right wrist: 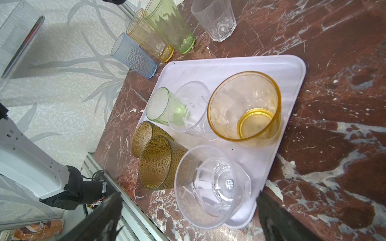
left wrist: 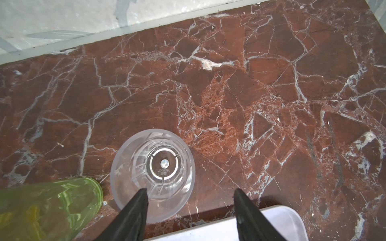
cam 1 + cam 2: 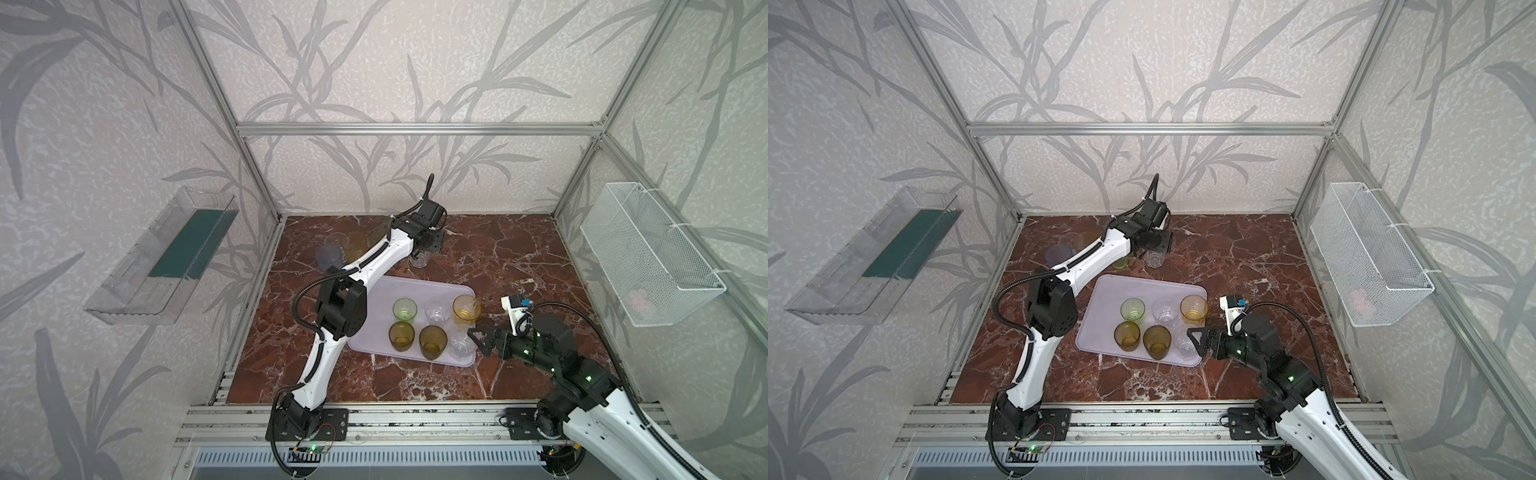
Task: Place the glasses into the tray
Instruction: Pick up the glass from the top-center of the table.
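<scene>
The pale lavender tray holds several glasses: short green, clear, yellow, two amber and a clear one at its near right corner. Beyond the tray a short clear glass stands on the marble. My left gripper is open over it, both fingers still above the rim. My right gripper is open wide beside the corner clear glass, holding nothing.
Tall grey-blue, yellow and pale-green glasses stand together at the back left, the green one right beside the left gripper. A clear shelf hangs on the left wall, a wire basket on the right.
</scene>
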